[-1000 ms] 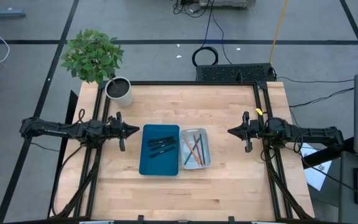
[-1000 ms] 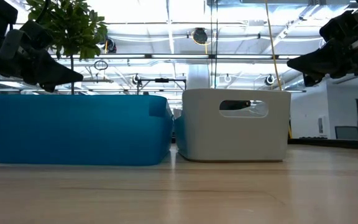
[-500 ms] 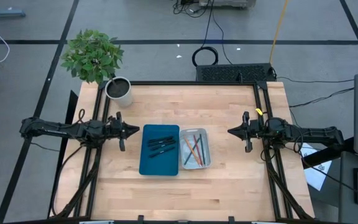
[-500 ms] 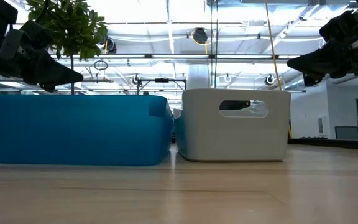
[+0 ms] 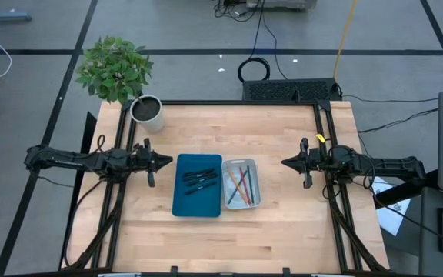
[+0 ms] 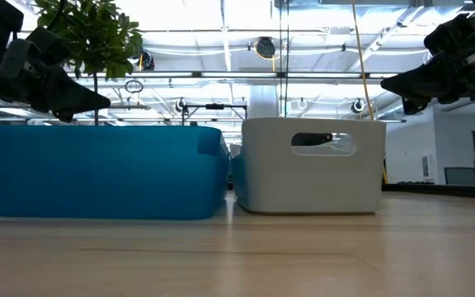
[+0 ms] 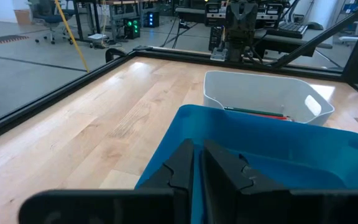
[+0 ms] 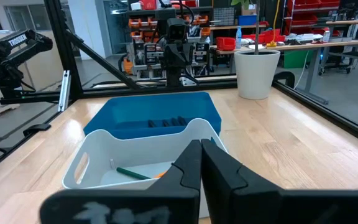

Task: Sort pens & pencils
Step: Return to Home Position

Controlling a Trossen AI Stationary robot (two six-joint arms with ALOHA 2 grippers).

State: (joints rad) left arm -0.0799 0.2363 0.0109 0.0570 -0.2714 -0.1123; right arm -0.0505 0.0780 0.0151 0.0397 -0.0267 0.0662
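Overhead, wooden table (image 5: 283,146) with blue tray (image 5: 184,205) beside white bin (image 5: 258,185), left fingers (image 7: 180,165) slightly open and right fingers (image 8: 188,168) closed, workshop beyond.

High cam: overhead, straight down, wide enough for the whole table (image 5: 237,123). Low cam: tabletop height, level into the room, close on the side walls of the blue tray (image 6: 105,169) and white bin (image 6: 312,177). Wrist cams face inward from opposite sides, left nearest the tray, right nearest the bin; all four views share those two.
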